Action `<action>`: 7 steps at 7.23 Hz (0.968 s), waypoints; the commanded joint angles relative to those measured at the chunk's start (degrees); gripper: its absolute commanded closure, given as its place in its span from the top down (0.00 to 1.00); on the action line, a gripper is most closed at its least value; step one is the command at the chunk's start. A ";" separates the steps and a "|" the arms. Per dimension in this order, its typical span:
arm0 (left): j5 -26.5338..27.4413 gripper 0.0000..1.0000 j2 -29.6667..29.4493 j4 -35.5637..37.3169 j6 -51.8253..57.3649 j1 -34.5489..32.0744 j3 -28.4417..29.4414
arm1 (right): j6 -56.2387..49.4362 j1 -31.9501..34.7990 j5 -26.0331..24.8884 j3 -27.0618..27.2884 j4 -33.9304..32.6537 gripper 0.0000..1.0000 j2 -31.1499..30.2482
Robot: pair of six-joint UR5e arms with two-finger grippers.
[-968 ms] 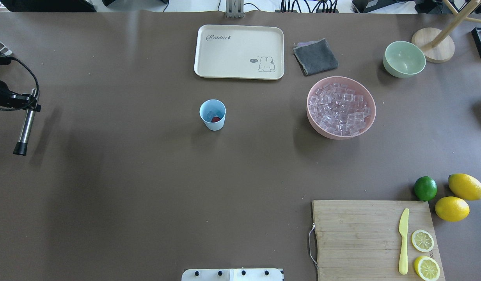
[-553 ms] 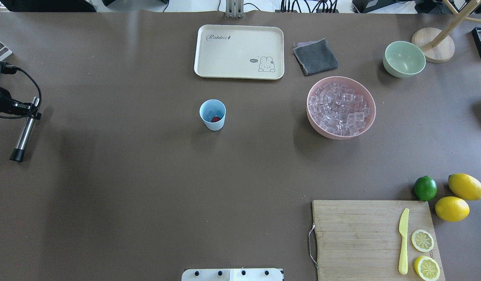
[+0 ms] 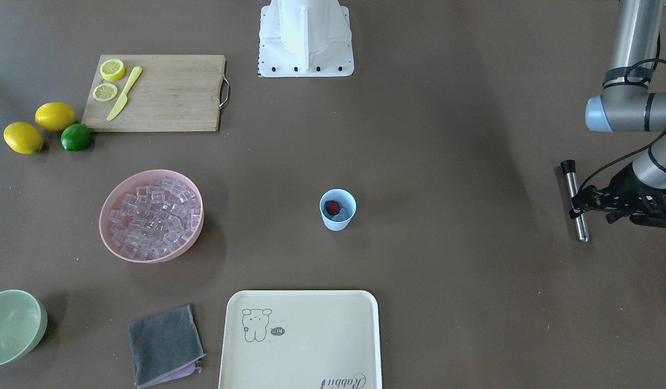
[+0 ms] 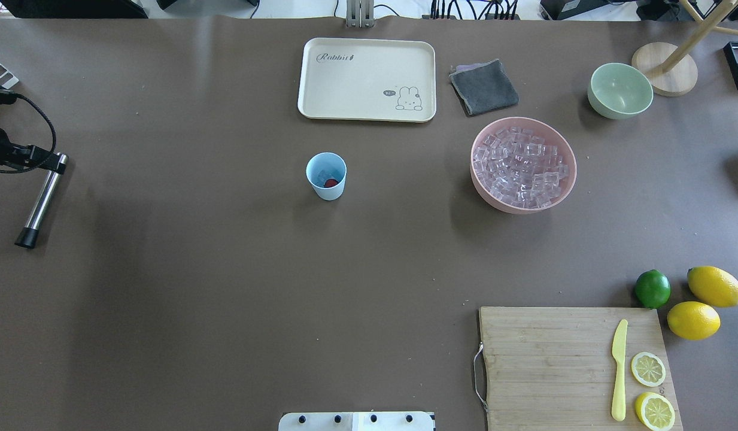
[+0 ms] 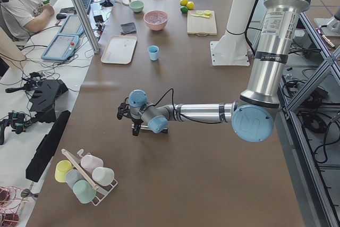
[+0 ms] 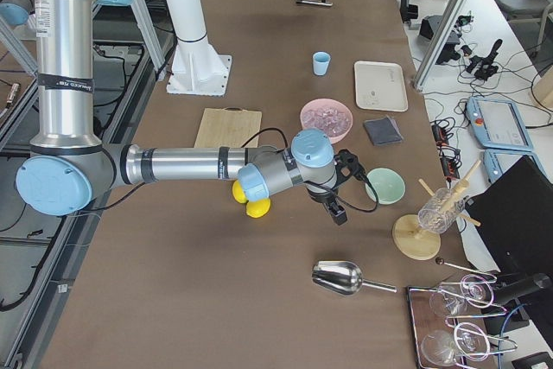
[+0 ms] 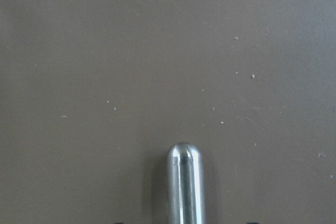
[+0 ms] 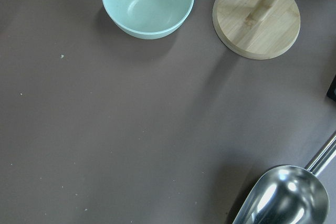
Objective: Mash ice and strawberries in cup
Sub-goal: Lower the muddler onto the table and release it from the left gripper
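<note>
Left tool (image 4: 45, 160) at the desk's left edge, opening at the upper end of a steel masher (image 4: 41, 201); the rod slants across the tool, its black-capped end toward the robot's side, rounded steel end showing in the left wrist view over bare desk (image 4: 195, 269). Cannot tell whether the rod touches the surface.

Right tool (image 6: 335, 203) shows only in the right-side view, out past the desk's right edge region near the pale green bowl (image 4: 620, 90); its fingers are wide open. Its wrist camera looks down on that bowl, a round wooden stand base (image 8: 256, 17) and a steel scoop (image 8: 283, 195).

Cup (image 4: 326, 175), light blue, upright, about mid-desk, slightly toward the far edge. Strawberry (image 4: 330, 183) lies inside at the bottom; something pale and glossy beside it, likely ice, too small to be sure.

Ice (image 4: 521, 169) heaped in the pink bowl (image 4: 487, 191), right of the cup, well apart from it.

Cream tray (image 4: 367, 79) at the far edge, behind the cup. Grey cloth (image 4: 483, 87) just right of the tray.

Cutting board (image 4: 548, 365) at the near right corner, carrying a yellow knife (image 4: 619, 370) and two lemon halves (image 4: 648, 369). Lime (image 4: 652, 288) and two whole lemons (image 4: 714, 286) just beyond the board's far right corner.
</note>
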 commanded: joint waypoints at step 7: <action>-11.57 0.98 -2.18 44.70 33.67 -27.64 -18.82 | 0.65 0.09 0.70 -0.26 -4.25 0.99 -0.79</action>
